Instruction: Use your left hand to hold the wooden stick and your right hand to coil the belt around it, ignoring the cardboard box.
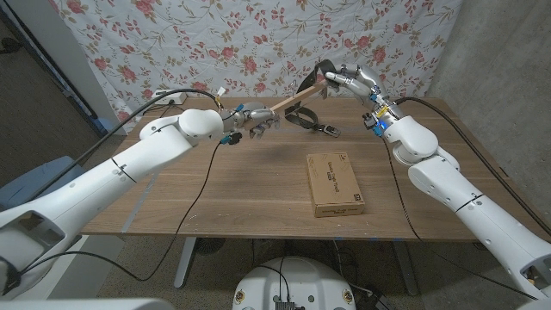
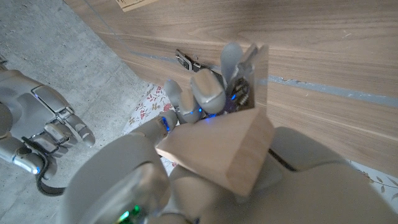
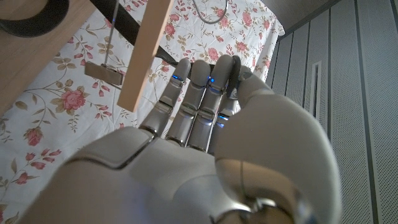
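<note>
Both hands are mid-coil above the table's far side: the left hand (image 1: pixel 251 118) grips the wooden stick (image 1: pixel 297 94), the right hand (image 1: pixel 349 80) pinches the belt (image 1: pixel 308 119), and looks due another wrap.

even indoor light, soft shadows

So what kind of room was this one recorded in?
Probably a makeshift lab or office corner: a wooden table on a grey concrete floor, with a floral sheet hung as a backdrop and cables trailing across the table.
</note>
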Robot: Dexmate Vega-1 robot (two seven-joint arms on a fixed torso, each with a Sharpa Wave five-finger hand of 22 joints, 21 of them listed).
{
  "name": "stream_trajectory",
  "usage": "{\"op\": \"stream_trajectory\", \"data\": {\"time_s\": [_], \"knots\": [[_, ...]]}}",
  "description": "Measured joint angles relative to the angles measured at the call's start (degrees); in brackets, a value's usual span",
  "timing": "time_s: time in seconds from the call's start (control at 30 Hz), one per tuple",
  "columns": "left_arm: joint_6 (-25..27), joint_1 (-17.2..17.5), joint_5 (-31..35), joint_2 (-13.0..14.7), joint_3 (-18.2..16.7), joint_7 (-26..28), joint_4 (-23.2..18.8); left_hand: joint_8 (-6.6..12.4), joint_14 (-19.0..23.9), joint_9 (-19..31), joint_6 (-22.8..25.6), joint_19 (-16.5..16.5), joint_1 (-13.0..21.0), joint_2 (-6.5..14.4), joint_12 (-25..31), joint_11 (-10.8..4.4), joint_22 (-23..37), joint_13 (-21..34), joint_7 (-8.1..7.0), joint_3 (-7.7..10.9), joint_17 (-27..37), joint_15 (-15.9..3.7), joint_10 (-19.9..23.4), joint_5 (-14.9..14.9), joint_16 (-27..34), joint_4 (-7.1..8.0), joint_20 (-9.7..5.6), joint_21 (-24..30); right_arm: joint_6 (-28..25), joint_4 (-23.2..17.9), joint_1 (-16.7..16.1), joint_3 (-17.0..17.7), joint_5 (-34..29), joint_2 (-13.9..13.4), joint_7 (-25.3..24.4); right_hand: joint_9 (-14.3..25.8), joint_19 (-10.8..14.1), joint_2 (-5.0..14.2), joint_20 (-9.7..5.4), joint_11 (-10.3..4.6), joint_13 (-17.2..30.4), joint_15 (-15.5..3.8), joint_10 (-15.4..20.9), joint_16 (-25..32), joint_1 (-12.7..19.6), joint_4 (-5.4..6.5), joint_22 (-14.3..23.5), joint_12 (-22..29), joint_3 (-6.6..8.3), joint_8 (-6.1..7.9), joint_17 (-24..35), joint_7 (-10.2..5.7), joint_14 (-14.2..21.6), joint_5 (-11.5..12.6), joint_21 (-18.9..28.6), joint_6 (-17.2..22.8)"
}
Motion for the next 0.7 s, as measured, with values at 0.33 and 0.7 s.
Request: {"op": "stream_trajectory", "data": {"time_s": [0.33,0.7], "knots": [[-0.31,-1.14,0.33,-1.72,-0.01,1.14,0.74,0.23,0.1,-0.08,0.0,0.24,-0.46,0.16,-0.01,-0.11,-0.01,-0.01,0.0,0.0,0.16,0.09,0.14,0.0,0.02,0.0,-0.18,-0.02,2.64,6.16,-5.15,1.57,4.06,1.37,-0.01,0.0,-0.76,0.0,-0.21,0.83,-0.04,0.01,0.39,0.42,0.0,-0.57,0.0,0.22,1.33,0.01,0.22,0.0,-0.01,-1.27,0.87,0.01],[-0.04,-2.58,0.55,-2.59,0.49,0.73,0.46,0.44,0.29,0.0,0.01,0.32,-0.46,0.16,-0.02,-0.02,0.24,-0.03,-0.01,0.32,0.16,0.29,0.23,0.0,0.04,-0.15,-0.1,0.01,4.23,17.59,-6.0,0.17,7.94,5.47,2.22,0.0,-1.55,0.0,-0.11,1.25,0.11,0.29,-0.04,1.15,0.0,-0.78,-0.26,0.22,2.37,0.01,0.49,0.03,-0.79,-2.19,1.76,0.0]]}}
